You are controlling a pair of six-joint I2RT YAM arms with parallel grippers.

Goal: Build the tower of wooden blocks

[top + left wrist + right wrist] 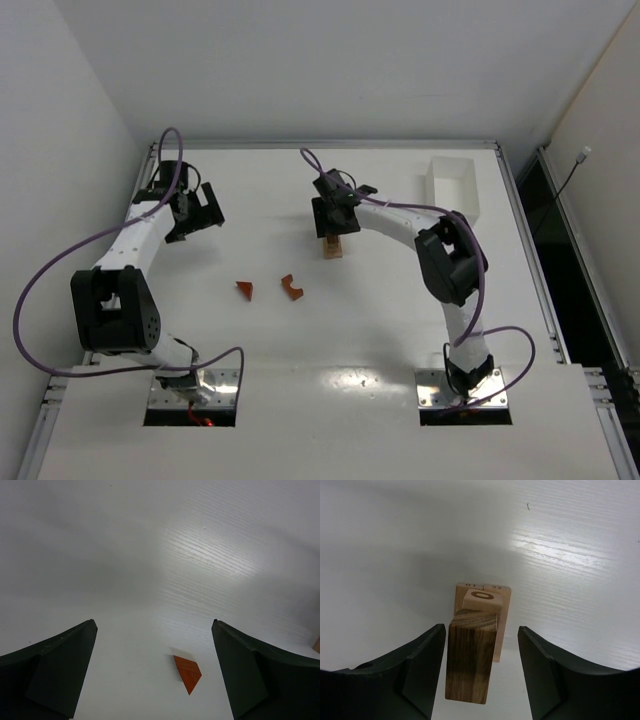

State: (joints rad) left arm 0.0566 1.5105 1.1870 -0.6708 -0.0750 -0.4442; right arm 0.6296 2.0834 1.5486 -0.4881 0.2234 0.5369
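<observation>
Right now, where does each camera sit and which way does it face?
Top external: above and behind the arms, looking down on the table; both arms, left pincer and right pincer show.
Left wrist: on the left arm, looking down past its own open fingers at the wedge.
Right wrist: on the right arm, looking down between its own open fingers at the block tower.
Shared: top and left wrist both show the wedge; top and right wrist both show the block tower.
</observation>
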